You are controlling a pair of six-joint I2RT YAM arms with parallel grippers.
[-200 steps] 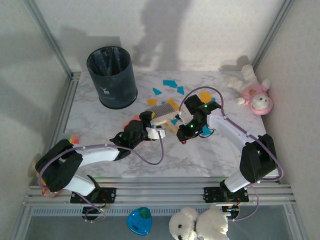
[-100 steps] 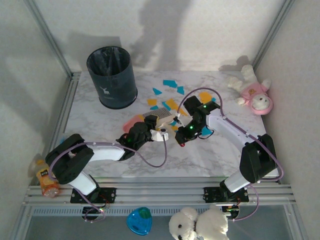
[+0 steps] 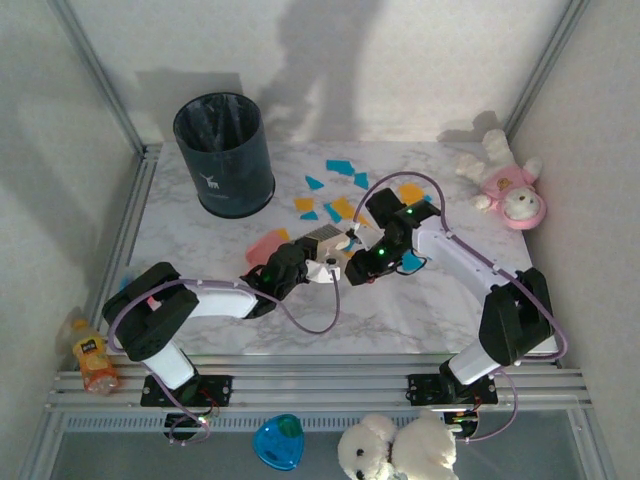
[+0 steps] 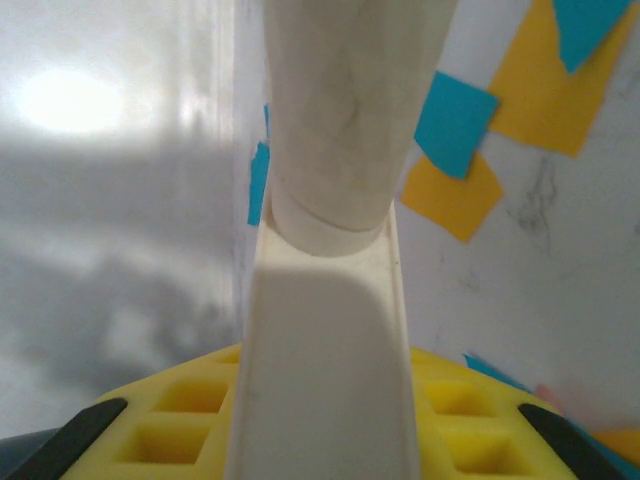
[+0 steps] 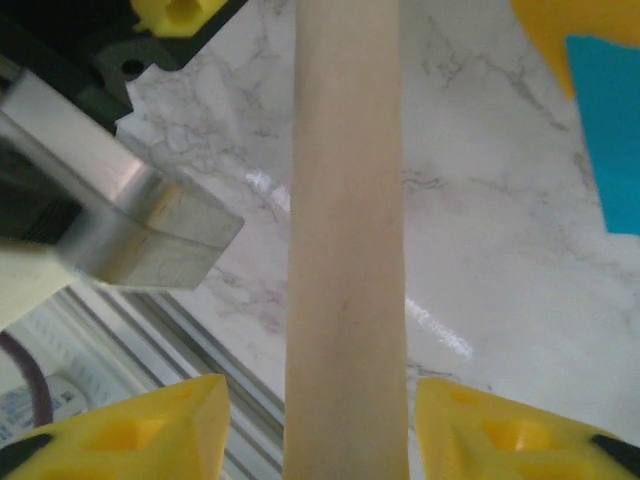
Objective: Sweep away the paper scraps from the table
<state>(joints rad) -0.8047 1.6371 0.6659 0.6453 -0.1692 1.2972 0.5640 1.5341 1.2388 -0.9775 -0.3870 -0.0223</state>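
Top view: the left arm stretches low across the table point(image 3: 200, 250), the right arm bends inward, and the paper scraps point(image 3: 341, 167) lie just beyond. Left wrist: the left gripper point(image 4: 325, 420) clamps the brush head. Right wrist: the right gripper point(image 5: 347, 420) stands parted around the handle, gaps on either side.

I see a pale wall point(image 3: 450, 50) behind the dark bin point(image 3: 224, 155), a soft shadow point(image 3: 325, 70) on it to the bin's right, a metal post point(image 3: 100, 78) to its left.
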